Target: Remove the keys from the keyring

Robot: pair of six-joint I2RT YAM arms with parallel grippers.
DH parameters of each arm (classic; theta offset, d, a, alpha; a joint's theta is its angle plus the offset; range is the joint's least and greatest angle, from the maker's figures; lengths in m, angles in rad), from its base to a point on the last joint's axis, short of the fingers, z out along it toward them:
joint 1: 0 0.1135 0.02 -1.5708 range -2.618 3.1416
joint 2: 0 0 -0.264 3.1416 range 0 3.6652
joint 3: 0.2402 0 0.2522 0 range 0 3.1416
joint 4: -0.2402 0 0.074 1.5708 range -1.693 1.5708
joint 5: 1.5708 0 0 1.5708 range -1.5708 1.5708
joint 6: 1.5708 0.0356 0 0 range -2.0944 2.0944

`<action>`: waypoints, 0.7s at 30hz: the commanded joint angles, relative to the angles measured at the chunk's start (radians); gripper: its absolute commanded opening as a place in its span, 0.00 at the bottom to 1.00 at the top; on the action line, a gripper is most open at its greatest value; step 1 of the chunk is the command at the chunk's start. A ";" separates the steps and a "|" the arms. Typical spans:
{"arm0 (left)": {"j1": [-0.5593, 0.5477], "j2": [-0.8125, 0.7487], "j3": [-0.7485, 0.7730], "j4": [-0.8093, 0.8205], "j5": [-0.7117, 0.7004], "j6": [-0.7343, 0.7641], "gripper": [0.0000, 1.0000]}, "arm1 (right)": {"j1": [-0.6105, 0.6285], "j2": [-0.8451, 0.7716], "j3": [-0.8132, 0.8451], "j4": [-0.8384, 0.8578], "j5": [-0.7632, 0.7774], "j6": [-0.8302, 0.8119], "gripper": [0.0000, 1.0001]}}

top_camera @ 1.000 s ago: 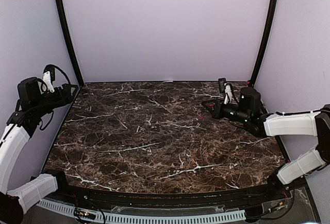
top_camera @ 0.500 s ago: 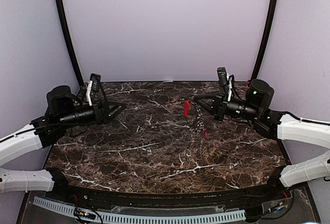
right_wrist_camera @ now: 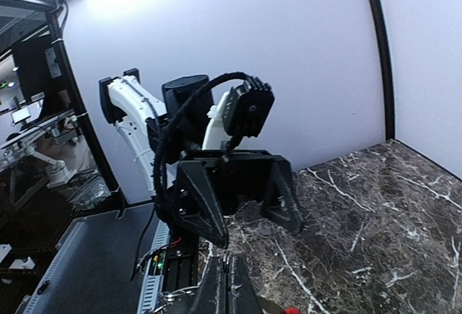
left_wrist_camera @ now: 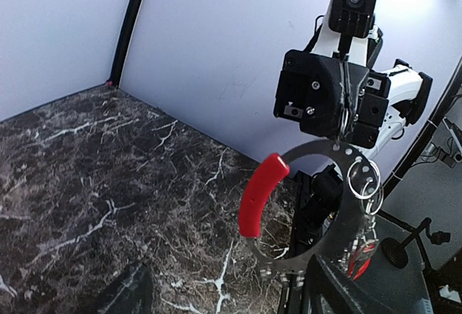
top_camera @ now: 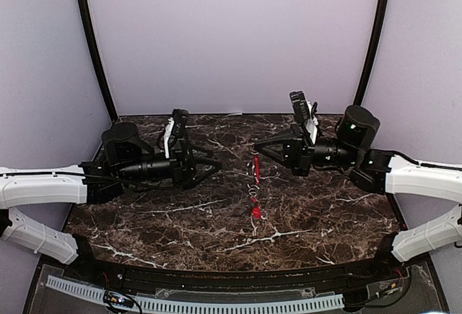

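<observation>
Right claw [left_wrist_camera: 344,136] is pressed together, pinching the top rim of the broad, flat dark-grey keyring [left_wrist_camera: 310,147]; in its own wrist view the fingers [right_wrist_camera: 218,292] sit flush with no gap. The ring hangs upright above the dark brown marble table [top_camera: 144,220], between the two arms, with its curved red sleeve [left_wrist_camera: 260,193] on the side away from the pinch. Small silver split rings [left_wrist_camera: 363,177] hang off the ring just below the pinch, and the tiny stubby red-headed key [top_camera: 255,211] dangles under them, lowest of all, near the tabletop. Left claw [top_camera: 215,160] is spread wide, holds nothing, faces the ring from just beside it and touches nothing. Judgement: the step in hand is lining up to catch the key, and nothing is off the ring yet. Risks: the key is far smaller than the ring and hangs free, so it may swing or slip out of a closing grip. The wide jaws may clamp the red sleeve or the band instead. In the left wrist view the key hangs just right of that claw's own finger, so aim is poor. A sideways pull could twist the flat band out of the right claw's narrow pinch and drop everything.
</observation>
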 commanded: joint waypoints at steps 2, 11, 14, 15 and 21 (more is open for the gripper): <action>-0.017 -0.020 0.020 0.144 0.128 0.058 0.80 | 0.039 0.015 0.064 0.057 -0.147 0.016 0.00; -0.047 0.027 0.096 0.112 0.172 0.163 0.82 | 0.099 0.056 0.144 -0.044 -0.225 -0.042 0.00; -0.058 0.051 0.123 0.089 0.146 0.186 0.82 | 0.110 0.072 0.159 -0.045 -0.229 -0.048 0.00; -0.062 0.058 0.127 0.088 0.139 0.193 0.82 | 0.114 0.078 0.164 -0.044 -0.233 -0.049 0.00; -0.076 0.079 0.135 0.132 0.233 0.190 0.83 | 0.134 0.106 0.197 -0.045 -0.285 -0.050 0.00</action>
